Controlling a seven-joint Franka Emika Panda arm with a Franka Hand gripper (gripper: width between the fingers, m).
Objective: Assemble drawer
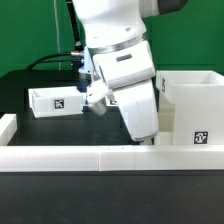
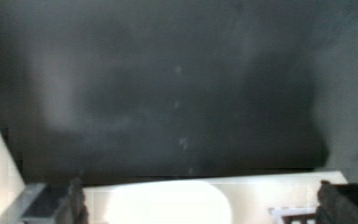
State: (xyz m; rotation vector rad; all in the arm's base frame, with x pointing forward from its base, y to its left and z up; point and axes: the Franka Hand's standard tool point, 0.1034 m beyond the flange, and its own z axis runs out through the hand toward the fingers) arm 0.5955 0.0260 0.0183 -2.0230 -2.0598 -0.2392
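A small white tray [image 1: 55, 101] with a tag lies on the black table at the exterior view's left. The large white cube case [image 1: 193, 112] with a tag stands at the exterior view's right. My arm's white hand [image 1: 138, 112] reaches down between them, close to the case, and hides the fingertips there. In the wrist view my gripper [image 2: 202, 206] is open, with its dark fingers [image 2: 59, 202] wide apart. A white part [image 2: 194, 198] with a tag corner fills the gap just below them. I cannot tell whether it is the second tray.
A low white wall [image 1: 90, 157] edges the table's front, and another segment [image 1: 8, 126] stands at the exterior view's left. Black cables [image 1: 50, 60] run behind the small tray. Bare black table [image 2: 176, 90] fills most of the wrist view.
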